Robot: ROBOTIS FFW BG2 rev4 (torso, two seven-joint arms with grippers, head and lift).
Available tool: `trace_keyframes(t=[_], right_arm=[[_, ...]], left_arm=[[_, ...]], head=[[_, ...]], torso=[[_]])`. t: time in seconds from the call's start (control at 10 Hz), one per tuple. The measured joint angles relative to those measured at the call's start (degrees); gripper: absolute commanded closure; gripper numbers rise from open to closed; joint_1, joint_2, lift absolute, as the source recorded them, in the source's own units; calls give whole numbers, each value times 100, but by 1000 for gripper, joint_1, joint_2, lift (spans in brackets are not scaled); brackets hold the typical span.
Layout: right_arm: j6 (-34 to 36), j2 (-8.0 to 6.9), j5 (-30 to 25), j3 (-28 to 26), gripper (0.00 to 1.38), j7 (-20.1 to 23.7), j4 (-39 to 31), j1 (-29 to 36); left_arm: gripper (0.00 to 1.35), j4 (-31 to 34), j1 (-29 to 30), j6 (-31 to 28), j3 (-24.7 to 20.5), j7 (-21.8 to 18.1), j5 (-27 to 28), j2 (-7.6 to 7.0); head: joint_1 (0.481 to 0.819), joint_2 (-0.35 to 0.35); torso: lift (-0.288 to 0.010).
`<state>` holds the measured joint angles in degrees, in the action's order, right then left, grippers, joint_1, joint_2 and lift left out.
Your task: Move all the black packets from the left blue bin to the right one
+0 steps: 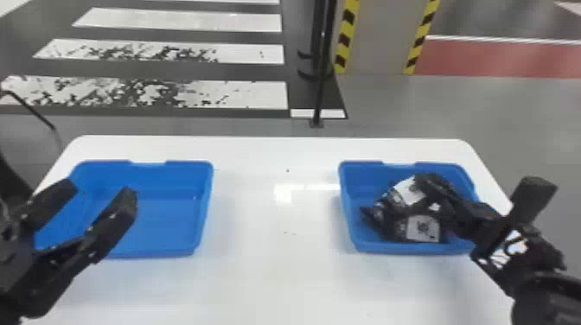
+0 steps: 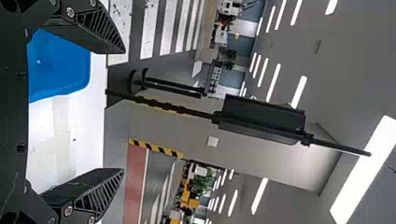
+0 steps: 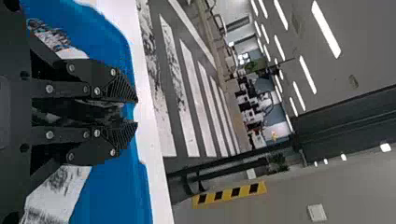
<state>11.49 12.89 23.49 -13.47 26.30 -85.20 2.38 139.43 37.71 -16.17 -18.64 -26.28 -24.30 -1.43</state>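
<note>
My left gripper [image 1: 98,192] is open above the left part of the left blue bin [image 1: 173,220], whose bare floor shows. In the left wrist view, wide-apart fingers frame the left gripper [image 2: 123,110], with the left bin [image 2: 65,63] behind. Over in the right blue bin [image 1: 410,248], several black packets [image 1: 422,229] with white labels lie heaped. The right gripper [image 1: 428,181] is among them at the heap's upper right. In the right wrist view, the right gripper [image 3: 134,112] is slightly open near a dark, crumpled packet [image 3: 100,111]; another packet's white label [image 3: 58,191] lies beside it.
Both bins stand on a white table [image 1: 276,259], with a wide gap between them. Beyond the table's far edge, a thin black pole [image 1: 322,78] rises from the floor near a pillar with yellow-black striped edges [image 1: 346,39].
</note>
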Motion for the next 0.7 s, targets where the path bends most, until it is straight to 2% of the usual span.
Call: trace_keyframes(t=[0.1,0.2,0.3,0.7], right_arm=[[-75,-32,-204,-270,87,-257,-490,416],[-276,-112,-277,-455,134,-476,-1169,1065],[-468,-235,-329,-538,142,-632,-1905,1803],[-915,-928,-936,-422,145,-735,-4235,4044]], left_arm=[[157,6,62,223,-49,39,14,42],[157,22,157,322,-170,83,107,108],[157,55,330,427,-362,117,249,136],[159,18,1088,746,-951,199,966,143]], head=[[695,-118],[695,-134],[695,-118],[695,44]], torso=[[-140],[-140],[-140],[-140]])
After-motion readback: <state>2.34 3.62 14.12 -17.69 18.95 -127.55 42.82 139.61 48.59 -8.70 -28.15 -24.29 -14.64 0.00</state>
